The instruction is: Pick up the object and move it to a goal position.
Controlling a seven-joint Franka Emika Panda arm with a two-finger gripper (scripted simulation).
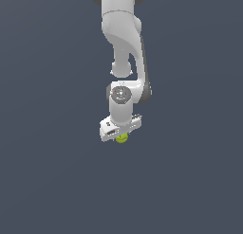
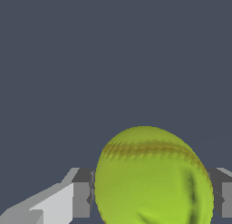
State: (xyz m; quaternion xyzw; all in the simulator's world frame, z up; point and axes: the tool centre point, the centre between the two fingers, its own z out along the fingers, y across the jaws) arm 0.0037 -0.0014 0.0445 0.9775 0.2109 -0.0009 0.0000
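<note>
Yellow-green ball (image 2: 153, 180) between jaws, brownish stitching visible only wrist-side

- The backdrop (image 1: 42, 181) was a flat, uniform dark slate blue-grey.
- Its tone shifted only faintly across the exterior view.
- The wrist view showed the same plain grey-blue behind everything.

White rounded arm (image 1: 124, 48) (dark joint seams), grey-padded gripper (image 1: 121, 136).

The light is even and soft, with no glare. The arm (image 1: 123, 48) is brighter on the exterior view's left side. No cast shadows show on the grey background. The ball (image 2: 152, 177) looks slightly blurred.
</note>
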